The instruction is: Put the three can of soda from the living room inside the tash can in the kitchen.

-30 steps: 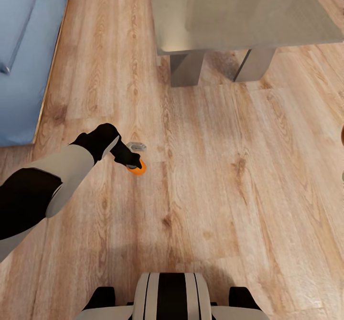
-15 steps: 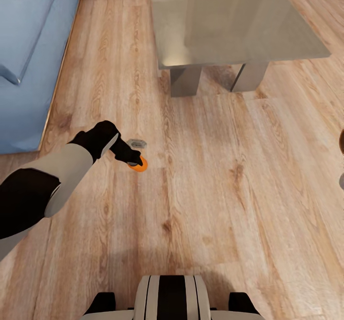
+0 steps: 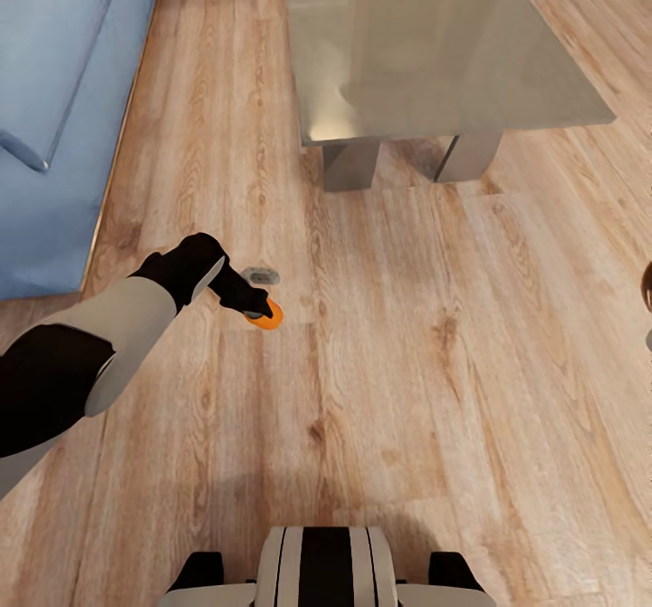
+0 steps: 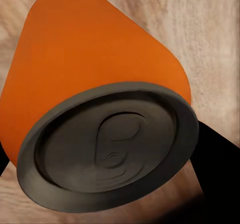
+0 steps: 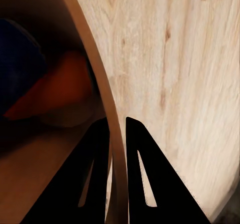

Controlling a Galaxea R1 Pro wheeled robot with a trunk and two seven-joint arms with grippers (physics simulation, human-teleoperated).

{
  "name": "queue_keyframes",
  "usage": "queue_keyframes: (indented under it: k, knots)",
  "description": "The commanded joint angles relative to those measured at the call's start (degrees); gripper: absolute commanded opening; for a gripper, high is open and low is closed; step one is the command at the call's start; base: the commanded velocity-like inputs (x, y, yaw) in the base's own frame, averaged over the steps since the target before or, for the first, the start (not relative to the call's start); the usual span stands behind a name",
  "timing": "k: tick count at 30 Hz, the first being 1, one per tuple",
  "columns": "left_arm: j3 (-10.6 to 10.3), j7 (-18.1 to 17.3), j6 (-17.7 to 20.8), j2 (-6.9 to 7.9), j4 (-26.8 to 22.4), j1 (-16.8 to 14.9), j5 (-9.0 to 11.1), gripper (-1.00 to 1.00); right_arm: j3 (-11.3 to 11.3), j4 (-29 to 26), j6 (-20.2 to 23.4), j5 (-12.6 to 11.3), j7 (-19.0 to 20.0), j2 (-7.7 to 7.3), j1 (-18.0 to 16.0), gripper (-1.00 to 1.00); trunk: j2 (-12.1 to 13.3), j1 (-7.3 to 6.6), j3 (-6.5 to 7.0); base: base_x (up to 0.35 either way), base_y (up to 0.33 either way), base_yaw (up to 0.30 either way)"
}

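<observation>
Here the robot stands on the light wood floor [image 3: 407,335] of the living room, with the blue sofa [image 3: 54,109] on its left side and the glass tabletop [image 3: 426,36] of the low table ahead of it. Its left arm reaches out and down, and the left gripper [image 3: 256,311] has its jaws closed around an orange soda can [image 3: 268,316], holding it just above the floor. Up close in the left wrist view, the orange soda can [image 4: 95,73] looks huge, with its dark grey metal top [image 4: 110,144] turned toward the camera and tilted. A small grey thing [image 3: 262,275] lies on the floor just beside the left hand; it is too small to tell what it is. In the right wrist view, the right gripper [image 5: 118,129] has its two black jaws pinched tight on the thin rim of the trash can [image 5: 95,73], one jaw inside and one outside. Inside the brown trash can lie a second orange can [image 5: 60,91] and a dark blue can [image 5: 17,63], close together in the shadow. Wood floor shows past the rim. The robot's white and black body [image 3: 324,566] shows low down in the head view.
</observation>
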Motion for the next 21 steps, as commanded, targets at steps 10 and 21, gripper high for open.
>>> queue_keyframes:
  k: [10,21]
  knots:
    - [1.5,0.1,0.0,-0.23,-0.1,0.7,0.2,-1.0,-2.2,0.8,-4.4,0.2,0.2,-1.56,0.0,-1.0,4.0,-2.2,1.8,0.0,0.0,0.0]
    - [3.2,0.4,0.0,-0.18,-0.1,0.7,0.2,-1.0,-10.8,1.5,-11.1,0.1,0.2,-1.66,0.0,-1.0,8.4,-4.62,3.78,0.0,0.0,0.0]
